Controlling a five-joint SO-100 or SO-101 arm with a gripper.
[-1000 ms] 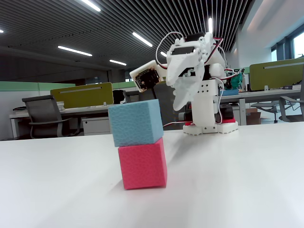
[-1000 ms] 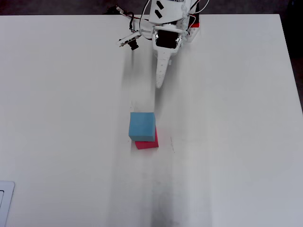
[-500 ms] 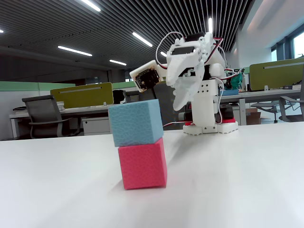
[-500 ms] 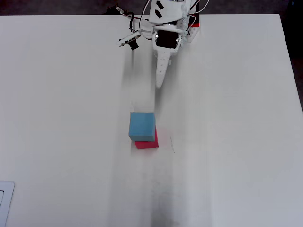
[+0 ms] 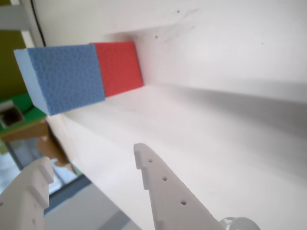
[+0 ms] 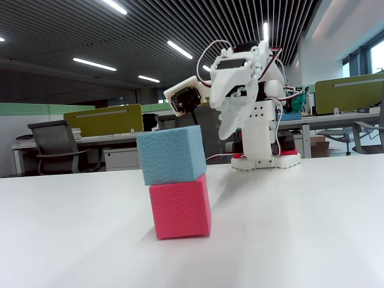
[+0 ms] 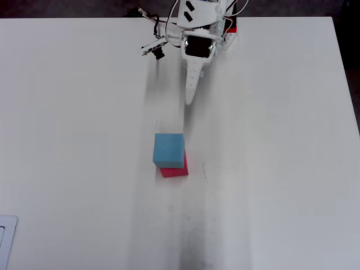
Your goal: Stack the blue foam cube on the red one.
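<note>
The blue foam cube point(image 6: 171, 154) sits on top of the red one point(image 6: 180, 207) on the white table point(image 6: 300, 228), slightly offset. From above, the blue cube point(image 7: 169, 149) covers most of the red cube point(image 7: 175, 170). The wrist view lies on its side and shows the blue cube point(image 5: 62, 76) against the red cube point(image 5: 120, 67). My gripper point(image 5: 93, 158) is open and empty, with its jaws apart. It hangs above the table, well back from the stack, in the fixed view point(image 6: 231, 123) and the overhead view point(image 7: 189, 100).
The arm's base point(image 7: 225, 34) stands at the table's far edge, also in the fixed view point(image 6: 264, 162). A pale flat object point(image 7: 5, 242) lies at the lower left edge. Office desks and a chair point(image 6: 57, 147) stand behind the table.
</note>
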